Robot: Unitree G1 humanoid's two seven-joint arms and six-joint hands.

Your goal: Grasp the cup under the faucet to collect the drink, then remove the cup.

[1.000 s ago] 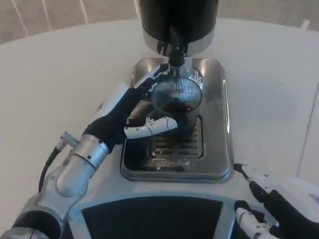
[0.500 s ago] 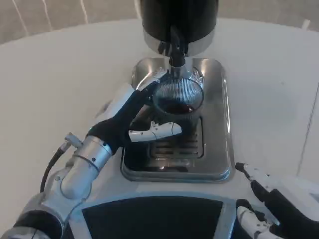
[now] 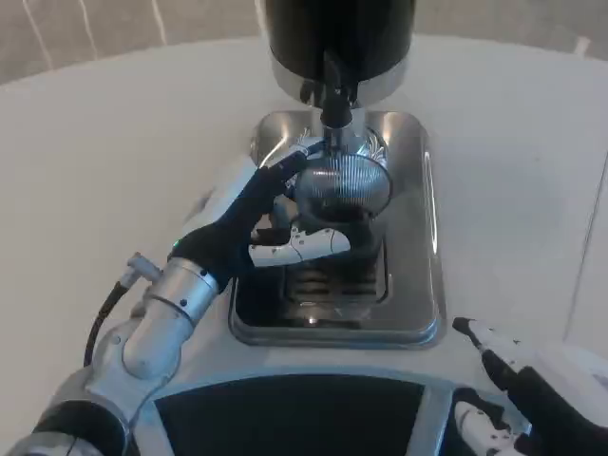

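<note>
Two hands: left (image 3: 255, 220) closing around cup; right (image 3: 532, 394) at near right edge, fingers open.
Cup (image 3: 340, 188): ribbed, clear, dark drink inside, under faucet (image 3: 334, 95), above drip tray (image 3: 427, 237).
Dispenser (image 3: 340, 38): black, far centre.

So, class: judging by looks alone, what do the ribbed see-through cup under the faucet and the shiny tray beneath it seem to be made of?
The ribbed see-through cup looks like clear glass or hard plastic: dark drink shows through its fine vertical ridges, and the look does not settle which. The shiny rectangular drip tray looks like polished metal, probably stainless steel: mirror-like reflections and bright glints along its rim. The left hand is closing around the cup.
</note>
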